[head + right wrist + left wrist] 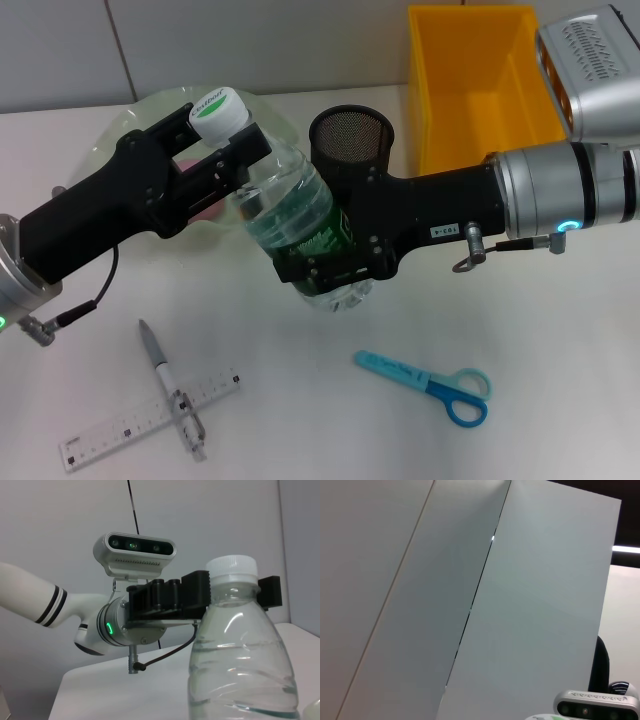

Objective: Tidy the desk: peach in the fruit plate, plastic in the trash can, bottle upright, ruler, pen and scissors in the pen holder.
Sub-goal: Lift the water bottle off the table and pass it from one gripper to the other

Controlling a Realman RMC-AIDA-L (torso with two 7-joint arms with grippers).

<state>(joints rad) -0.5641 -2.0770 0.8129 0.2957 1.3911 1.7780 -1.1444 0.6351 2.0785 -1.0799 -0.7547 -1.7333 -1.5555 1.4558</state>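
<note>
At the centre of the worktop (300, 400), the water bottle (290, 215) is held between both arms, leaning slightly, its white cap (218, 110) toward the fruit plate (125, 130). The right end effector (325, 265) is clamped around the lower body of the bottle, while the left end effector (225, 150) brackets the neck just below the cap; whether its fingers actually press the neck I cannot tell. The likeliest trouble is a release made while the bottle leans: the smooth, half-full bottle could tip or roll toward the mesh pen holder (352, 140) just behind it. Two arms pulling against each other could also squeeze or twist the soft plastic. The bottle's base shows below the right end effector, but whether it touches the worktop is unclear. Something pink shows in the plate behind the left arm, possibly the peach. The pen (172, 390), ruler (130, 425) and scissors (430, 380) lie in front; the yellow trash can (480, 80) stands behind.
</note>
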